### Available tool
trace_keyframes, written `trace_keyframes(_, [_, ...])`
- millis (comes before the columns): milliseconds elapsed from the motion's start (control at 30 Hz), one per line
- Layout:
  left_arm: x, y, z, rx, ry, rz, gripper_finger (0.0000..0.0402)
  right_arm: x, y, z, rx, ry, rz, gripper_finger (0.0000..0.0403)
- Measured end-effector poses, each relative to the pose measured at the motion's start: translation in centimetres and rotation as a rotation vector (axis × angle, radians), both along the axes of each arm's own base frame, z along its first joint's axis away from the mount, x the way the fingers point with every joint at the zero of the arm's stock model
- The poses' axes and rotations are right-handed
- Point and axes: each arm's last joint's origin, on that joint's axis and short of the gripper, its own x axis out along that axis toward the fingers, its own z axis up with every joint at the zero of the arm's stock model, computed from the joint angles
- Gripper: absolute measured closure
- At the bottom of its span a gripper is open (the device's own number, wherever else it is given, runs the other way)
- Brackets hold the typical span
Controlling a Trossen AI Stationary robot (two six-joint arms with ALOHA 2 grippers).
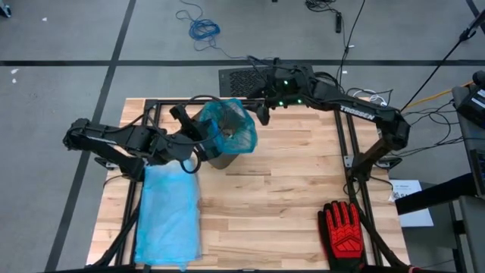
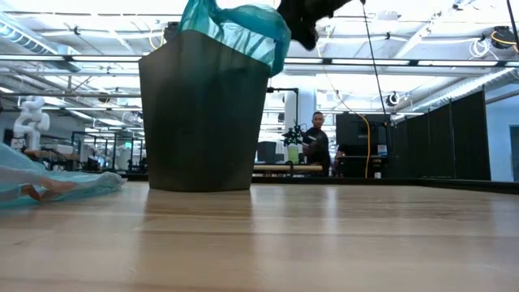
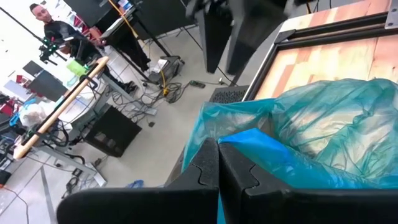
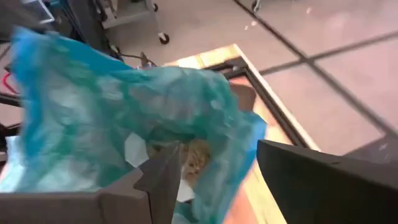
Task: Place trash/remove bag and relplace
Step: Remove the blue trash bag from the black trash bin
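Right gripper [image 1: 263,114] hangs above the far right rim of the bin [image 2: 203,122], fingers [image 4: 155,177] spread apart with nothing between them. Its wrist view looks past those fingers into the mouth of the bag [image 1: 226,125], which is where a drop or a fresh grip on the film would have to be aimed.

My left gripper [image 1: 186,127] sits at the bin's left rim, jaws closed together on a fold of the bag; the blue film emerges directly from between the fingers [image 3: 208,171] in the left wrist view. I judge that this pinch holds the liner's edge against the rim so the mouth stays open and does not slump inward.

Trash [image 4: 196,158] lies inside the bag: brown crumpled paper, with a white scrap beside it, visible through the opening. I can see no loose scraps on the table [image 1: 288,197], so the placing step looks complete.

A spare bag [image 1: 168,216] lies flat at the near left, just beside the bin, within my left arm's reach for the replacement step. A glove [image 1: 347,229] rests at the near right corner, well apart from the work.

A person [image 2: 316,142] stands in the room beyond the table.
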Motion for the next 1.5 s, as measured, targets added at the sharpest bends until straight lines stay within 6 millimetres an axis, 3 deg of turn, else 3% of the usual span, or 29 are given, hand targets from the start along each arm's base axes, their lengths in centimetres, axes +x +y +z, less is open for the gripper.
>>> trace_keyframes(200, [0.0, 0.0, 0.0, -0.015, -0.015, 0.008, 0.0402, 0.6, -2.7, -2.6, 0.148, 0.042, 0.039, 0.0206])
trace_keyframes(400, [0.0, 0.0, 0.0, -0.015, -0.013, 0.008, 0.0402, 1.8, -5.2, -4.6, 0.266, -0.022, 0.148, 0.0224])
trace_keyframes(533, [0.0, 0.0, 0.0, -0.014, -0.013, 0.008, 0.0402, 3.2, -6.0, -5.9, 0.327, -0.065, 0.211, 0.0258])
trace_keyframes(633, [-0.1, 0.0, -0.1, -0.013, -0.005, 0.008, 0.0402, 3.5, -6.2, -6.4, 0.329, -0.076, 0.229, 0.0304])
trace_keyframes(800, [-0.1, 0.0, -0.1, -0.011, 0.004, 0.008, 0.0402, 3.1, -5.7, -4.8, 0.249, -0.126, 0.261, 0.0394])
trace_keyframes(967, [-0.1, 0.1, -0.1, -0.001, 0.013, 0.007, 0.0402, 1.4, -3.7, -0.9, 0.076, -0.205, 0.270, 0.0400])
trace_keyframes(1167, [0.1, 0.8, 0.8, 0.028, 0.001, 0.013, 0.0402, 0.0, -1.5, 2.2, -0.041, -0.269, 0.272, 0.0402])
trace_keyframes(1400, [-0.8, 0.9, 4.9, 0.053, -0.086, -0.028, 0.0402, 0.1, -1.2, 2.1, -0.036, -0.260, 0.263, 0.0403])
trace_keyframes(1500, [-0.8, 0.8, 5.1, 0.017, -0.101, -0.093, 0.0402, 1.0, -1.4, 0.8, -0.022, -0.211, 0.252, 0.0403])
